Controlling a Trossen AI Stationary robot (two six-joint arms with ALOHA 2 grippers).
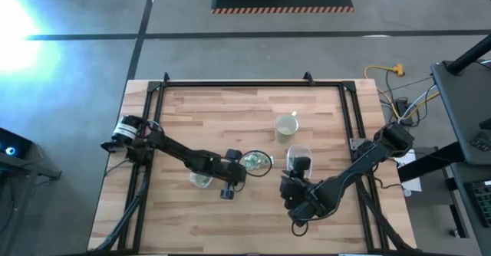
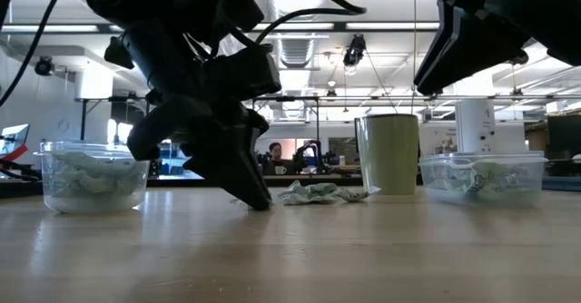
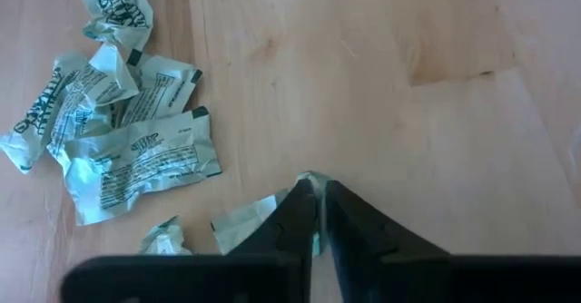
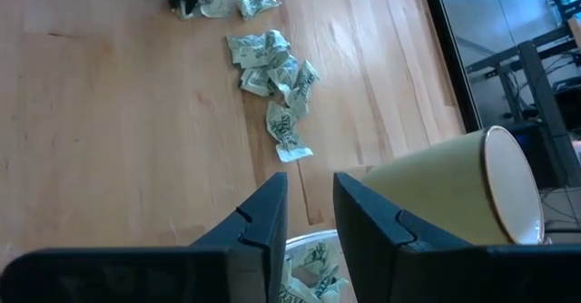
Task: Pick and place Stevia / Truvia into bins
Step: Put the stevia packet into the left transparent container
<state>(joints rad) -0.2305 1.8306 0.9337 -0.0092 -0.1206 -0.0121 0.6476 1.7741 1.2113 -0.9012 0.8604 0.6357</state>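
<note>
task partly done: both bins (image 2: 89, 178) (image 2: 481, 178) hold stevia packets, a loose heap (image 3: 118, 131) remains on the table (image 1: 230, 110); left gripper (image 3: 316, 217) pinches one packet (image 3: 245, 226) beside the heap, right gripper (image 4: 309, 212) hovers parted above its bin.

Bright but uneven indoor light fills all four views. In the high view, a strong bluish-white glare (image 1: 19, 14) washes out the floor at the upper left corner, and the wooden table (image 1: 230, 110) is evenly lit with only faint shadows under the arms. In the low view, ceiling lights (image 2: 354, 53) shine behind the scene, so the arms (image 2: 204, 94) appear as dark silhouettes and the near tabletop is soft and out of focus. The left wrist view shows crisp print on the packets (image 3: 136, 158) and a pale sheen on the wood. In the right wrist view, the mug (image 4: 454, 190) looks stretched near the edge.
</note>
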